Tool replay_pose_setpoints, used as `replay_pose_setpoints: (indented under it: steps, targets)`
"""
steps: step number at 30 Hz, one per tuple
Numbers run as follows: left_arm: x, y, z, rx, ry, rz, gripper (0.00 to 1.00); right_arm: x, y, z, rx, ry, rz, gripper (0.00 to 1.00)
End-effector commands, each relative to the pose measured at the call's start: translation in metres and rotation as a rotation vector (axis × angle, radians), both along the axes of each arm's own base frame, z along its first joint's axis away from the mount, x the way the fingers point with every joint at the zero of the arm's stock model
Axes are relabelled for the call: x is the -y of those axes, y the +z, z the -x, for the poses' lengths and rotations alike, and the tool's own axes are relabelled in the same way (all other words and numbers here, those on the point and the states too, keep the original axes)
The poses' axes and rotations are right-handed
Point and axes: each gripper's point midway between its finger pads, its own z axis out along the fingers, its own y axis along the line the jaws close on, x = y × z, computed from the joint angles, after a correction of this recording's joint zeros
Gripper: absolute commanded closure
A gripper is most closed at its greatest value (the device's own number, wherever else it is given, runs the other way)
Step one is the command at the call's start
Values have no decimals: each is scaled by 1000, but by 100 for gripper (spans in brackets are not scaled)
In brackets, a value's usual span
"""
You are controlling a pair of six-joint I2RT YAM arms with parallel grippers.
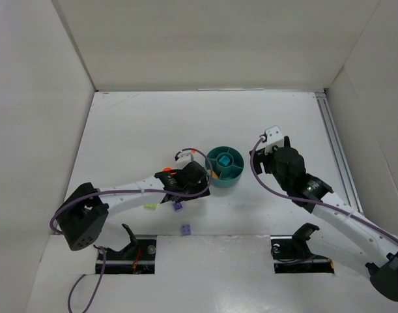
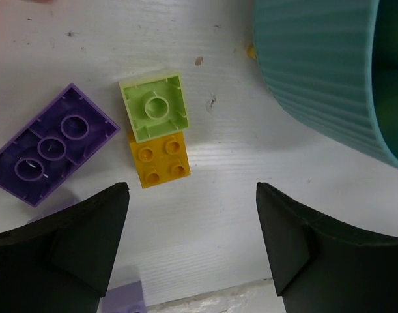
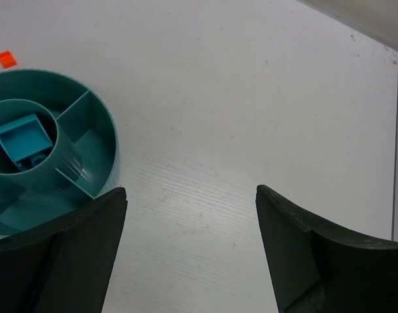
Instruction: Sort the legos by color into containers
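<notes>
The round teal dish (image 1: 225, 182) stands mid-table, with a teal brick (image 3: 26, 140) in its centre cup. My left gripper (image 2: 192, 190) hangs open just left of the dish wall (image 2: 316, 65), nothing between its fingers. Ahead of it on the table lie a lime green brick (image 2: 155, 106) touching a yellow brick (image 2: 159, 158), and a purple brick (image 2: 52, 145) upside down. In the top view the left gripper (image 1: 196, 175) hides those bricks. My right gripper (image 3: 191, 192) is open and empty over bare table, right of the dish rim (image 3: 111, 130); in the top view the right gripper (image 1: 271, 145) sits right of the dish.
Loose pieces lie near the left arm: a lime piece (image 1: 148, 207), a purple piece (image 1: 178, 207) and another purple piece (image 1: 185, 229) by the front edge. An orange piece (image 3: 6, 59) lies left of the dish. White walls close the table on three sides.
</notes>
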Motion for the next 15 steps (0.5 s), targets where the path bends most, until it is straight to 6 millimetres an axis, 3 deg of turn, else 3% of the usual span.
replay_pose_setpoints:
  steps: [1, 4, 11, 15]
  targets:
    - [-2, 10, -15, 27, 110, -18, 25, 4, 6, 1, 14, -10, -32, 15]
    - [3, 12, -20, 32, 122, -17, 29, 10, 2, -1, 7, -22, -20, 15]
    - [-5, -12, -18, -19, 152, -131, 33, 22, 3, -3, 14, -51, -19, 15]
    - [-2, -14, -21, -26, 164, -151, 47, 23, 3, -4, 12, -52, -22, 15]
